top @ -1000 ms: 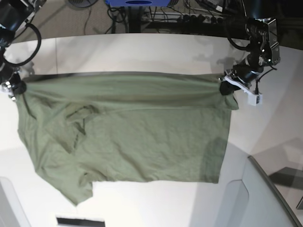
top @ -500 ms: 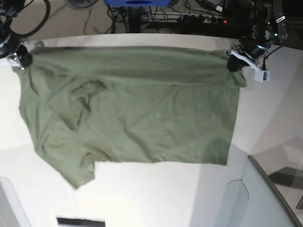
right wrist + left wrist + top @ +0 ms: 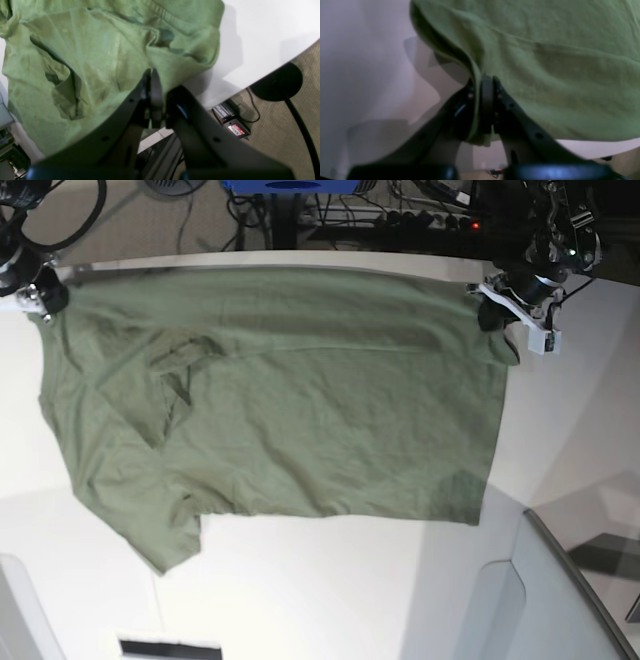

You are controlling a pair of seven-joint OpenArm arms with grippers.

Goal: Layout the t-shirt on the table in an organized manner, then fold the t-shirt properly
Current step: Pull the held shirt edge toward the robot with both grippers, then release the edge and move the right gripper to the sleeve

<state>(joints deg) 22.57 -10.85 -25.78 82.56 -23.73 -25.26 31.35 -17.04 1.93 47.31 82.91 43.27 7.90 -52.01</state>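
Both claws are clamped on the shirt's far edge: the left claw (image 3: 487, 311) pinches 1 corner, the right claw (image 3: 47, 298) the other, so the cloth is stretched taut between them. That spread looks meant to pull wrinkles out before laying it flat. The shirt (image 3: 280, 410) hangs from that line and drapes across the table (image 3: 300, 600) toward the near side, 1 sleeve bunched and folded over on the right claw's side, which I'd guess needs smoothing.
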